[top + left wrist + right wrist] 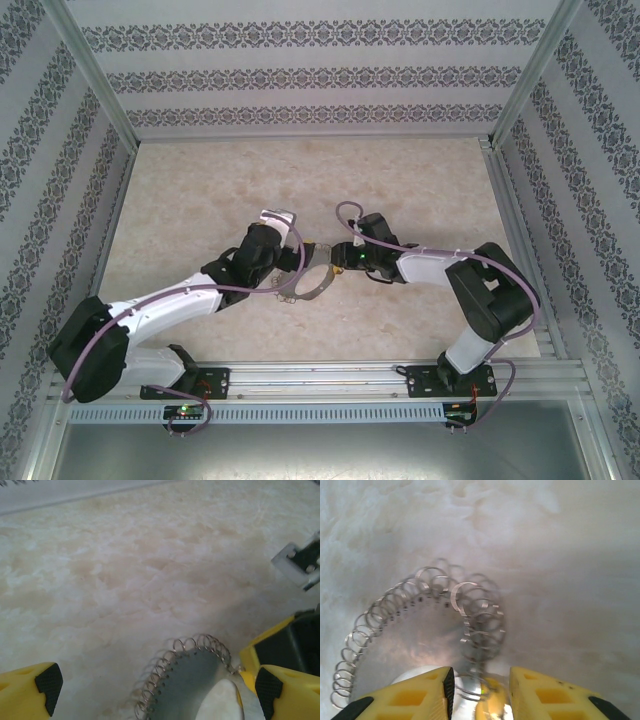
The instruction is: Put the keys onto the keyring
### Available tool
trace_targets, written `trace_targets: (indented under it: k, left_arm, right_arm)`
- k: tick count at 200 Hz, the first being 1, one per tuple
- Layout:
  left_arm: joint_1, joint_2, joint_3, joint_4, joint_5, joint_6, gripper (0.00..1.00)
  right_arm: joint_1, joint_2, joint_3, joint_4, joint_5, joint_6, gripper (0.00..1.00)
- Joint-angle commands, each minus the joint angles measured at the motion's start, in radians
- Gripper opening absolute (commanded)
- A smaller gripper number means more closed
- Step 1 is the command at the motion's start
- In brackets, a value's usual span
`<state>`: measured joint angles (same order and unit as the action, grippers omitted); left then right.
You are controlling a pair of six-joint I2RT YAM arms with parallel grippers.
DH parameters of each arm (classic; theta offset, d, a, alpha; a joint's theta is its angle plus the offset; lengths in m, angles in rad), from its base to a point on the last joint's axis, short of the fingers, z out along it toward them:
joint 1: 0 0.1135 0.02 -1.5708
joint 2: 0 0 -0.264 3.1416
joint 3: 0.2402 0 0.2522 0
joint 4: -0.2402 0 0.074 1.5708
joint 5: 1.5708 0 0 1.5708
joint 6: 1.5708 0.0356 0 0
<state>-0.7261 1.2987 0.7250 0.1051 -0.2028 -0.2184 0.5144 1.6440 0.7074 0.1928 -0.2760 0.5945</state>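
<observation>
The keyring [318, 290] is a grey metal hoop with a punched edge and a wire coil along its rim. It lies on the table between the two arms. My right gripper [335, 258] is part open around its right end. In the right wrist view the coiled rim of the keyring [420, 630] runs in between the yellow fingers of my right gripper [481, 690]. A yellow-orange bit [492, 711] sits there too, and I cannot tell whether it is one of the keys. My left gripper [155, 687] stands wide open, with the keyring [192, 680] close to its right finger [280, 695] and far from the left one.
The table [200, 190] is a beige marbled sheet inside patterned walls. Aluminium posts [95, 75] stand at the sides and a rail [320, 378] runs along the near edge. Part of the right arm's yellow and black gripper body [295, 640] shows beside my left gripper's right finger.
</observation>
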Motion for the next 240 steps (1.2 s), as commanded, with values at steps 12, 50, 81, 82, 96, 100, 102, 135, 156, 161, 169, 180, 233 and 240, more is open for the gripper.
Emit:
trace_targets:
  k: [12, 50, 81, 82, 96, 100, 102, 135, 156, 161, 169, 180, 233, 240]
  left_arm:
    - [0.01, 0.149, 0.164, -0.206, 0.212, 0.05, 0.9]
    - [0.01, 0.337, 0.327, -0.359, 0.34, 0.079, 0.71]
    - [0.01, 0.438, 0.432, -0.446, 0.405, 0.148, 0.54]
    - [0.01, 0.441, 0.435, -0.448, 0.406, 0.149, 0.54]
    - [0.01, 0.475, 0.475, -0.483, 0.423, 0.177, 0.46]
    - [0.01, 0.482, 0.484, -0.49, 0.426, 0.182, 0.45]
    - [0.01, 0.485, 0.489, -0.493, 0.43, 0.184, 0.45]
    - [0.011, 0.523, 0.529, -0.514, 0.46, 0.218, 0.45]
    - [0.01, 0.541, 0.546, -0.519, 0.47, 0.234, 0.45]
    - [0.009, 0.545, 0.549, -0.52, 0.47, 0.237, 0.44]
    - [0.01, 0.55, 0.554, -0.519, 0.47, 0.24, 0.42]
    - [0.01, 0.559, 0.56, -0.521, 0.468, 0.244, 0.39]
    - [0.01, 0.596, 0.587, -0.524, 0.46, 0.262, 0.37]
    - [0.01, 0.599, 0.591, -0.524, 0.46, 0.264, 0.35]
  right_arm:
    - [-0.095, -0.113, -0.078, -0.026, 0.017, 0.019, 0.39]
    - [-0.158, -0.218, -0.128, -0.078, 0.037, 0.034, 0.4]
    - [-0.191, -0.27, -0.163, -0.077, 0.025, 0.042, 0.4]
    - [-0.191, -0.27, -0.164, -0.077, 0.025, 0.042, 0.4]
    - [-0.196, -0.286, -0.17, -0.08, 0.022, 0.043, 0.4]
    - [-0.197, -0.288, -0.173, -0.079, 0.02, 0.043, 0.4]
    - [-0.198, -0.29, -0.174, -0.079, 0.02, 0.042, 0.4]
    - [-0.202, -0.299, -0.183, -0.072, 0.015, 0.041, 0.4]
    - [-0.207, -0.3, -0.189, -0.064, 0.006, 0.042, 0.4]
    - [-0.208, -0.3, -0.19, -0.063, 0.005, 0.043, 0.4]
    - [-0.208, -0.299, -0.19, -0.062, 0.001, 0.043, 0.4]
    - [-0.21, -0.298, -0.191, -0.058, -0.002, 0.044, 0.4]
    - [-0.214, -0.3, -0.19, -0.052, -0.01, 0.047, 0.4]
    - [-0.214, -0.301, -0.19, -0.051, -0.012, 0.047, 0.4]
